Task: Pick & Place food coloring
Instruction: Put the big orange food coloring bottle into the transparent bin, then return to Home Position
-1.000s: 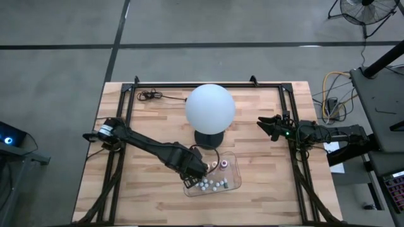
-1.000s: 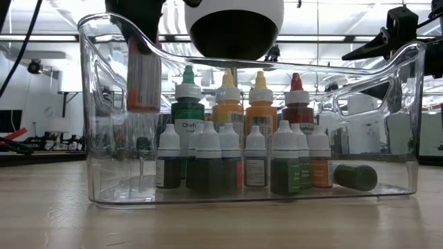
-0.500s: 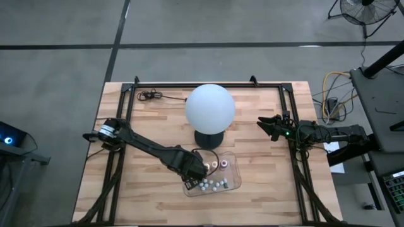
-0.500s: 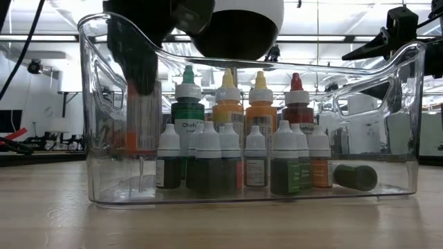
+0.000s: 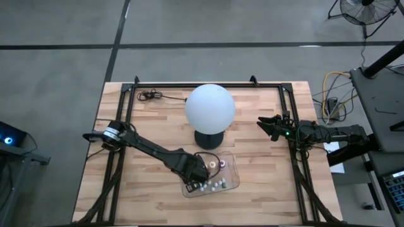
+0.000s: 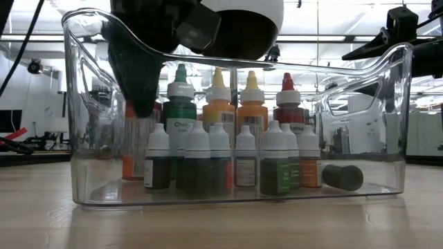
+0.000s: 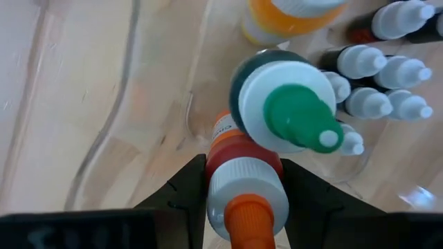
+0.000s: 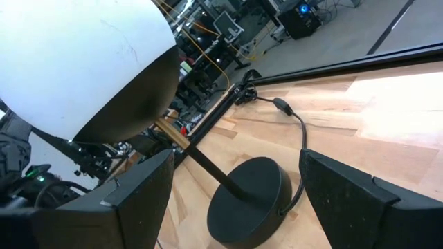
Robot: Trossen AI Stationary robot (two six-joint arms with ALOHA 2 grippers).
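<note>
We judge the placing to be close to its end. The left gripper (image 5: 197, 170) reaches down inside the clear tray (image 6: 398, 138), at its left end, and its jaws are closed on an orange-capped bottle (image 7: 243, 185) of food coloring. In the left wrist view the bottle sits squarely between the two dark fingers (image 7: 181, 190), one pressed to each side of its shoulder, with the cap pointing back toward the wrist. In the low view the bottle's orange body shows low at the tray's left end, near the floor, though the curved wall blurs that spot and we cannot tell whether it already touches down.

The rest of the set already stands in the tray. A far row holds a green-capped bottle (image 6: 180, 100), two yellow-capped ones (image 6: 219, 97) and a red-capped one (image 6: 287, 97). A near row of small white-capped bottles (image 6: 235, 162) stands in front, and one dark bottle (image 6: 341, 177) lies on its side at the right end. The held bottle is just beside the green-capped one, possibly touching it.

What is left, as we read it, is to settle the bottle, release it and lift clear without knocking its neighbours.

The right gripper (image 5: 265, 125) waits with jaws spread wide and empty, well to the right, facing the white globe lamp (image 5: 209, 107).
</note>
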